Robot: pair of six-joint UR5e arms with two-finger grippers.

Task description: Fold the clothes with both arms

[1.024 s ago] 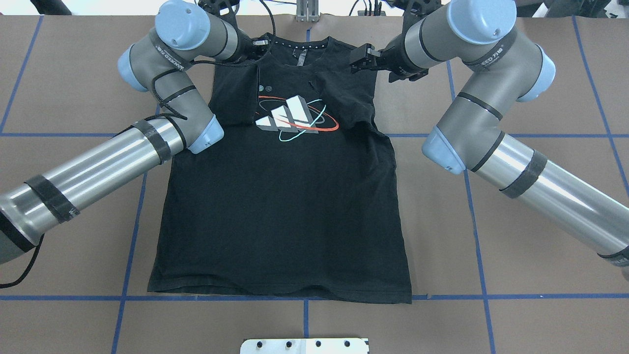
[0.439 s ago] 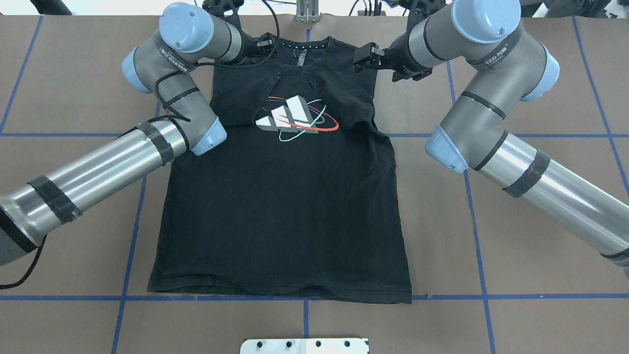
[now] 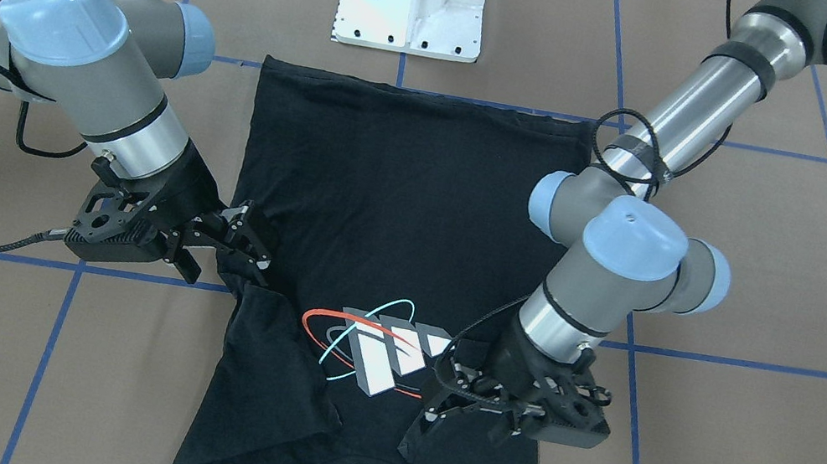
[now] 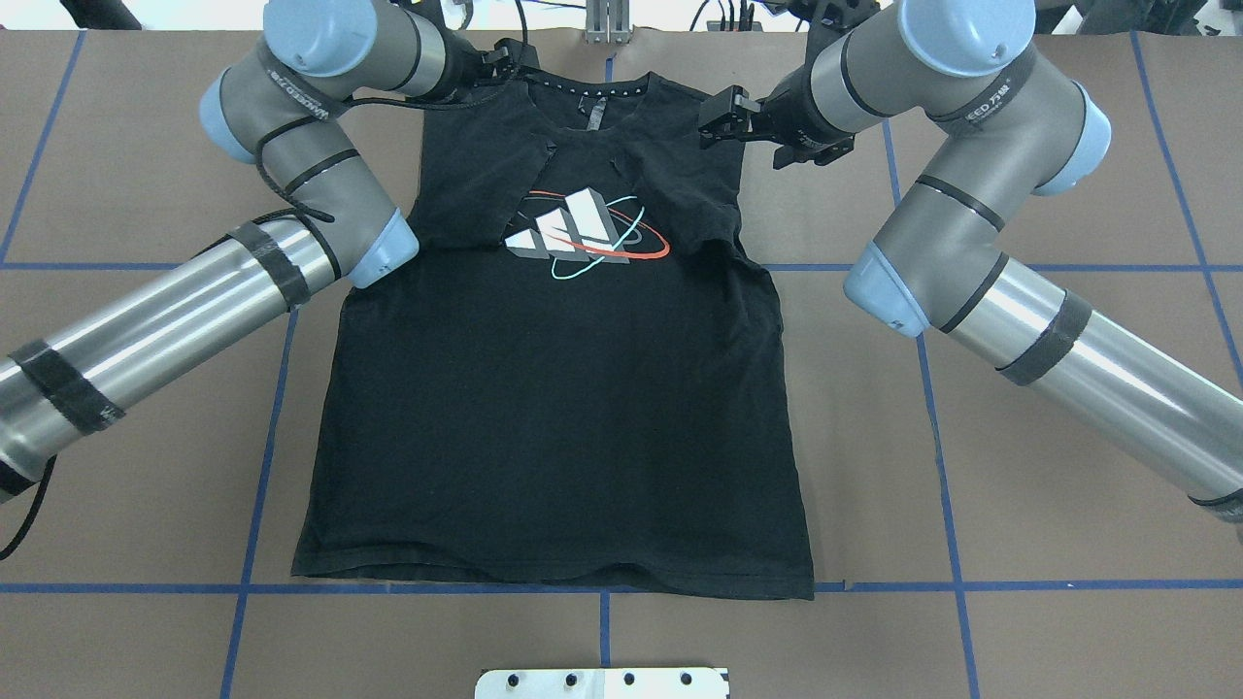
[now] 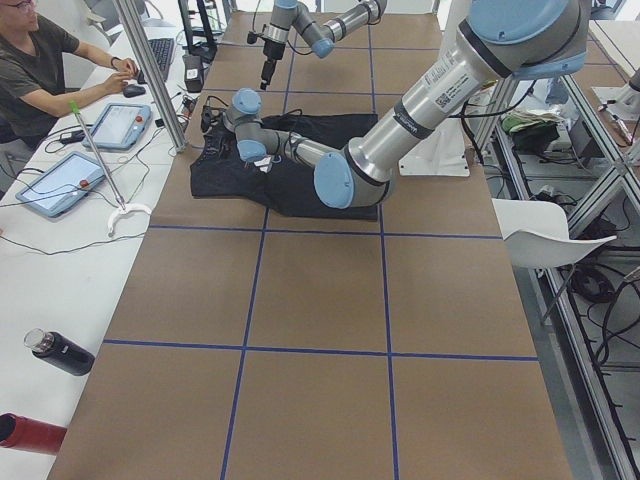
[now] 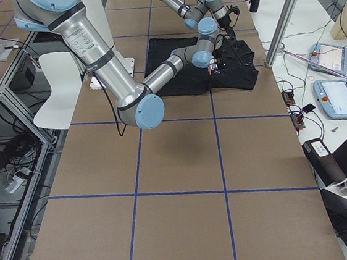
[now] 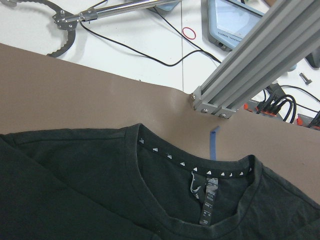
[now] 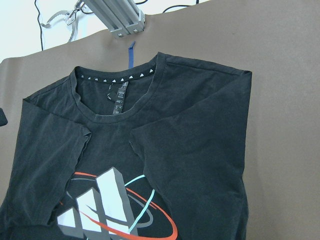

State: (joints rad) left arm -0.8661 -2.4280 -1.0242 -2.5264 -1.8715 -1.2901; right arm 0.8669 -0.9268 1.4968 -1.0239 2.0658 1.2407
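Left gripper (image 3: 441, 390): found at the far corner of the T-shirt (image 4: 554, 408), on my left, over the shoulder beside the collar (image 4: 597, 92). Its jaws appear apart and empty, though black fingers against black cloth make this a qualified reading. Its wrist camera looks down on the collar and shows no cloth between the fingers.

T-shirt: lies chest-up and flat on the table (image 4: 1020, 485), with the logo (image 4: 583, 233) exposed. Its long axis runs straight away from me, collar at the far end and hem (image 4: 554, 573) at the near end, close to my base. The left sleeve (image 4: 466, 184) and the right sleeve (image 4: 680, 184) are both turned in over the chest, and their edges reach the logo from either side. The body below them is narrow and fairly smooth.

Right gripper (image 4: 719, 112): found over the opposite shoulder, just inside the outer edge. Its jaws stand apart and hold nothing.

Assessment: both grippers sit at the collar end, one per shoulder. The hem is well apart from both, back along the long axis toward me. The right gripper is nearer to it than the left. I judge the lengthwise fold to be the step in hand. Each gripper would take the shoulder beneath it, and the pair would have to travel together down that axis to keep the fold square
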